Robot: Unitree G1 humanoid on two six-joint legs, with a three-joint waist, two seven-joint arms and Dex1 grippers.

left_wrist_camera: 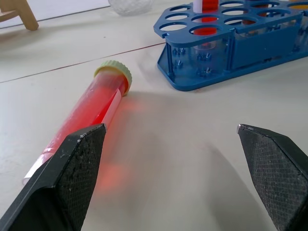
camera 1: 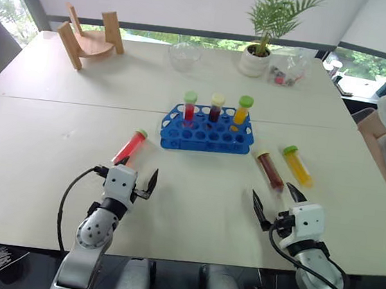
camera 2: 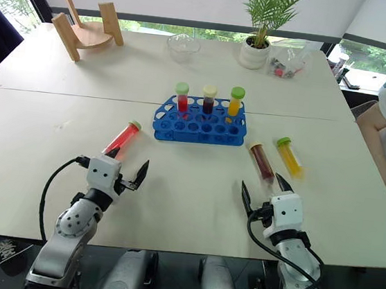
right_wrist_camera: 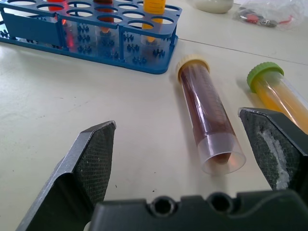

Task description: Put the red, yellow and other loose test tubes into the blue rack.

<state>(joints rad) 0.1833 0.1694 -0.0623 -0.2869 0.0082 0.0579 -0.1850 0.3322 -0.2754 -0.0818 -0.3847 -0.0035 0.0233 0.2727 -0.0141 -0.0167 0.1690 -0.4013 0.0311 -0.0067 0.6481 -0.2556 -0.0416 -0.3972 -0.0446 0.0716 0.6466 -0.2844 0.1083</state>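
Rack (camera 1: pixel 207 133) between loose tubes (camera 1: pixel 130 146) (table).

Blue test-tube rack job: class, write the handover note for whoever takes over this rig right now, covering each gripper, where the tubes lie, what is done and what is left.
Left gripper: jaws open, empty, low over the white table, just short of the loose clear plastic tube of red liquid with a green cap.
Right gripper: jaws open, empty, just short of the dark red-brown tube with a cream cap; the yellow-orange tube with a green cap lies beside it.
Bright blue plastic rack: three capped tubes stand in its back row.
Left: all three loose tubes.
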